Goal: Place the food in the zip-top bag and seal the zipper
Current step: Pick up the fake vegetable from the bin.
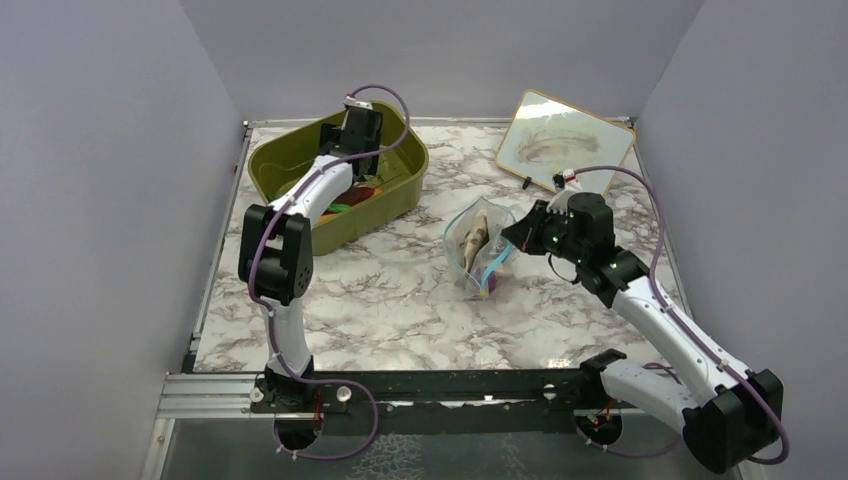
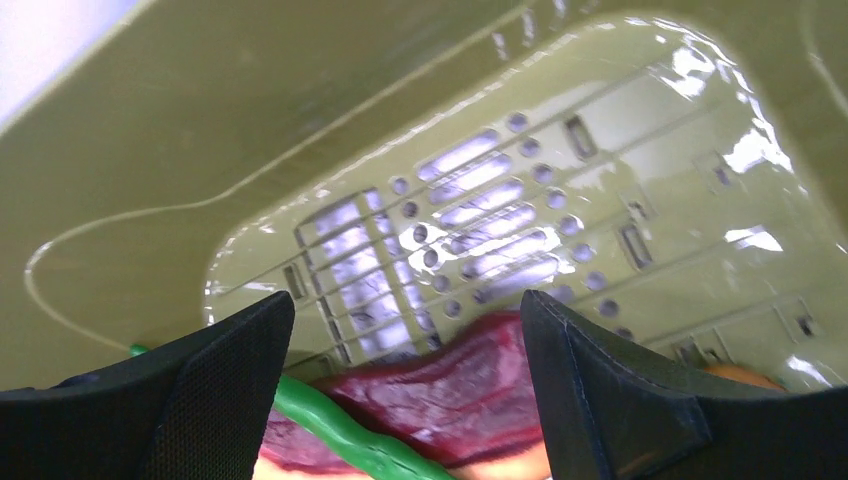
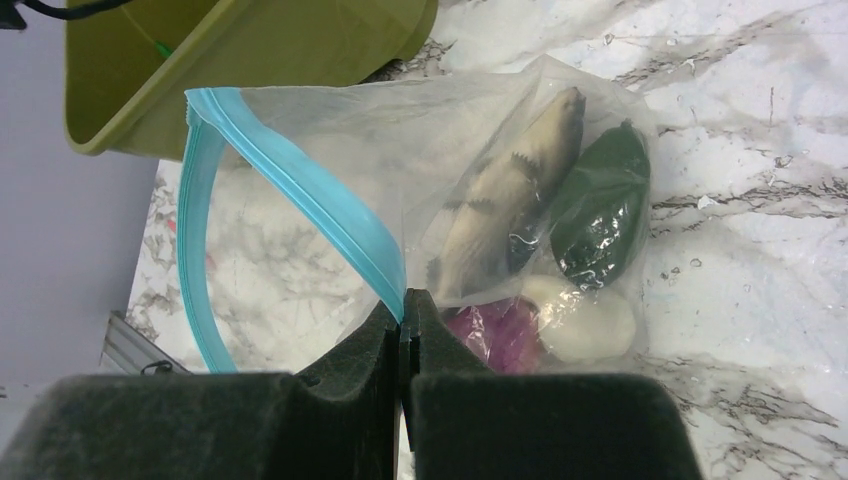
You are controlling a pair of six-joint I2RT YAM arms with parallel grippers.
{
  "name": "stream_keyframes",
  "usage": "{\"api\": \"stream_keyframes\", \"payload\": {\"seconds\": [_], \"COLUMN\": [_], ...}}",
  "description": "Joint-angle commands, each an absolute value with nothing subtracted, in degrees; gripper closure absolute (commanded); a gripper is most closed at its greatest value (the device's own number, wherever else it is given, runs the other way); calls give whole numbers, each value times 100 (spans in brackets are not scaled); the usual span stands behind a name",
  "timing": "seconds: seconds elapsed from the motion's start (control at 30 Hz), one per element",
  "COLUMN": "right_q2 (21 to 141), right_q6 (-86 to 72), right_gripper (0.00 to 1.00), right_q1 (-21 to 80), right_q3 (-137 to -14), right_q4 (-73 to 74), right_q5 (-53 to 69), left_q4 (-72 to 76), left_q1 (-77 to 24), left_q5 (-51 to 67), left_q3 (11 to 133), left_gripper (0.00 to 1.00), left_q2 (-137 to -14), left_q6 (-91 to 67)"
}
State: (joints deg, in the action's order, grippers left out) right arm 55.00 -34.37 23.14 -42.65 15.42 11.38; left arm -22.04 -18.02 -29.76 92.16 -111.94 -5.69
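Note:
The clear zip-top bag (image 1: pixel 478 245) stands on the marble table, its mouth held open. My right gripper (image 3: pixel 404 305) is shut on its light blue zipper (image 3: pixel 300 180). Inside the bag lie a grey-tan fish-like piece (image 3: pixel 510 190), a dark green vegetable (image 3: pixel 598 205), a white piece (image 3: pixel 585 320) and a pink-purple onion (image 3: pixel 495 335). My left gripper (image 2: pixel 405 320) is open inside the olive-green tub (image 1: pixel 300 160), its fingers still above a dark red and orange hot-dog-like piece (image 2: pixel 450 390) with a green strip (image 2: pixel 340 425) across it.
The olive-green tub (image 3: pixel 240 45) stands at the back left of the table, close to the bag. A framed whiteboard (image 1: pixel 562 140) leans at the back right. A black rail (image 1: pixel 450 385) runs along the near edge.

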Motion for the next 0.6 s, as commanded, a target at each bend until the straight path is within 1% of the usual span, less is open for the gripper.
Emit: {"api": "stream_keyframes", "payload": {"seconds": [0.0, 0.2, 0.5, 0.57], "right_q2": [5904, 6250, 6237, 6267], "right_q6": [-3287, -3006, -2946, -2911], "right_gripper": [99, 99, 99, 99], "right_q1": [2285, 2285, 2283, 2281], "right_q3": [-4634, -4851, -4813, -4818], "right_q4": [1461, 1450, 1672, 1699], "right_q5": [1252, 1418, 1216, 1225], "left_q4": [-2163, -2097, -2809, -3035], "left_q1": [-1449, -1202, -1118, -1116], "left_q5": [-3223, -3096, -3293, -3364], "left_q3": [9388, 9041, 8764, 8752], "left_gripper": [16, 19, 17, 14], "left_q2": [-11277, -11125, -10753, -10714], "left_q6": [-670, -601, -1608, -1803]}}
